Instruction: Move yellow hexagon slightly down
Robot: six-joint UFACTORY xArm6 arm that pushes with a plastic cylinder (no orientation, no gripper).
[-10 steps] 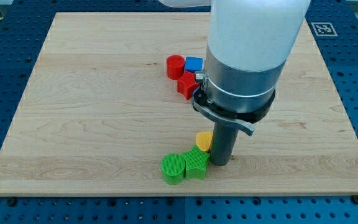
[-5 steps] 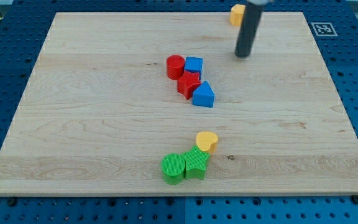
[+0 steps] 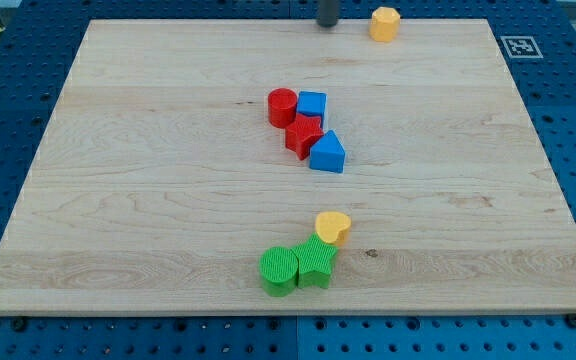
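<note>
The yellow hexagon (image 3: 385,23) sits at the top edge of the wooden board (image 3: 148,200), right of centre. My tip (image 3: 327,25) is at the top edge too, a short way to the hexagon's left and apart from it. Only the lowest part of the rod shows; the rest is cut off by the view's top.
A red cylinder (image 3: 282,106), a blue cube (image 3: 312,105), a red block (image 3: 303,136) and a blue triangle (image 3: 328,153) cluster at centre. A yellow heart (image 3: 333,227), a green cylinder (image 3: 279,271) and a green block (image 3: 316,262) sit near the bottom.
My tip moved from beside the yellow heart up to the board's top, then left past the yellow hexagon. No block has moved.
</note>
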